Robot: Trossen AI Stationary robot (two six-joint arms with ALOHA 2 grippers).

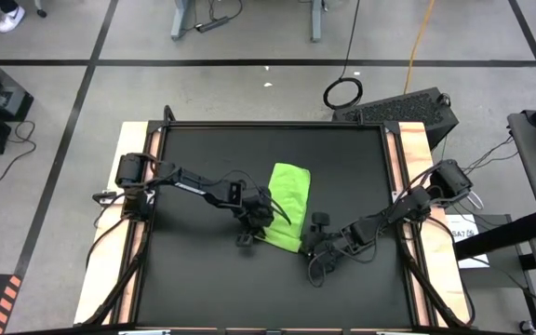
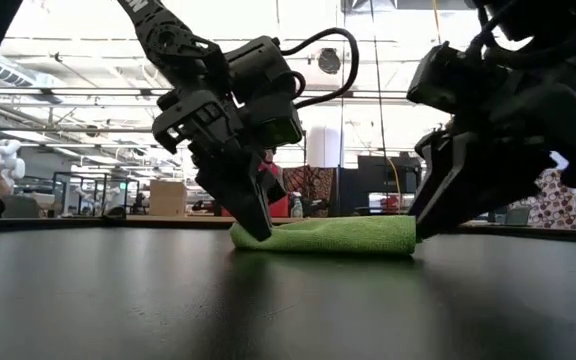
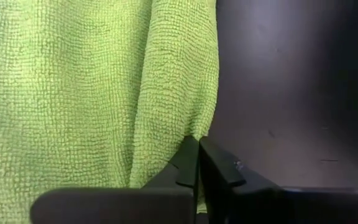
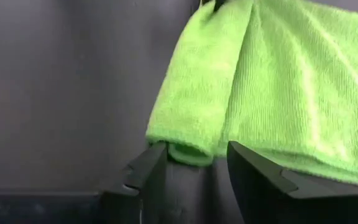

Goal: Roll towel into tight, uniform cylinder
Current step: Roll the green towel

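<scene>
- towel [image 1: 288, 205] lies folded into a narrow strip about mid bench [image 1: 194, 288], long axis running far-to-near with a slight tilt, near end angled to the left
- flat on the black top, not rolled; low view shows it as a low, layered pad [image 2: 328, 236]
- left end effector [image 1: 254, 223] sits at the towel's near-left edge, arm reaching in from the left side of the bench
- left wrist view: the two dark fingers [image 3: 219, 168] are pressed together, tips right at the towel's edge [image 3: 92, 93]; can't tell whether any fabric is pinched between them
- low view: the left end effector [image 2: 253, 220] points down with tip on the bench at the towel's left end
- right end effector [image 1: 316, 244] is at the near-right corner of the towel, arm coming in from the right side of the bench
- right wrist view: fingers [image 4: 260, 171] stand apart at a medium gap, straddling the folded corner of the towel [image 4: 253, 87]; the fold's rounded edge sits just between them, not clamped
- low view: right end effector [image 2: 438, 215] angled down, touching or just beside the towel's right end
- floor beyond the far edge of the bench: a black cable coil [image 1: 342, 92] and a dark keyboard-like box [image 1: 403, 110]
</scene>
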